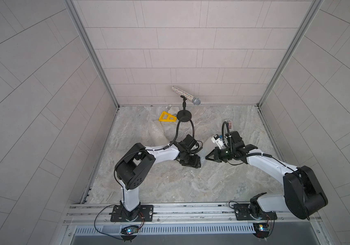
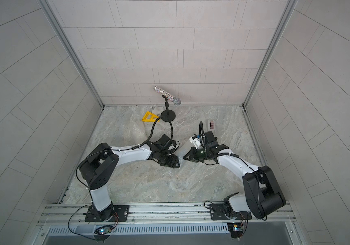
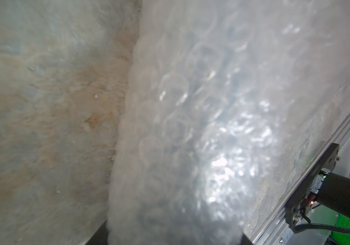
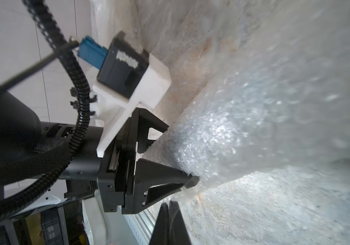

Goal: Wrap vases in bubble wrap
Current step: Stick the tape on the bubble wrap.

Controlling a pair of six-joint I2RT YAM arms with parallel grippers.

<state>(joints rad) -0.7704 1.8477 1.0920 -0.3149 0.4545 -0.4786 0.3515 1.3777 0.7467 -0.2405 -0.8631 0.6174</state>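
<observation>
A bundle of bubble wrap (image 3: 191, 118) with a pale blue tint inside, likely the smaller vase, fills the left wrist view. My left gripper (image 4: 179, 153) is shut across that bundle (image 4: 244, 110), one finger on each side. Just beside it, my right gripper (image 4: 170, 220) is shut, with a thin edge of the wrap's film running into its tips. In both top views the two grippers (image 1: 197, 164) (image 1: 207, 158) meet at the table's middle, and the bundle (image 1: 208, 143) is faint. A second whitish wrapped bundle (image 1: 157, 135) lies at the back left.
A glittery microphone (image 1: 185, 95) on a black stand (image 1: 184, 116) is at the back, with a yellow triangle (image 1: 166, 117) beside it. A small whitish and pink object (image 1: 230, 124) sits behind the right arm. Walls enclose three sides of the marble table (image 1: 191, 186).
</observation>
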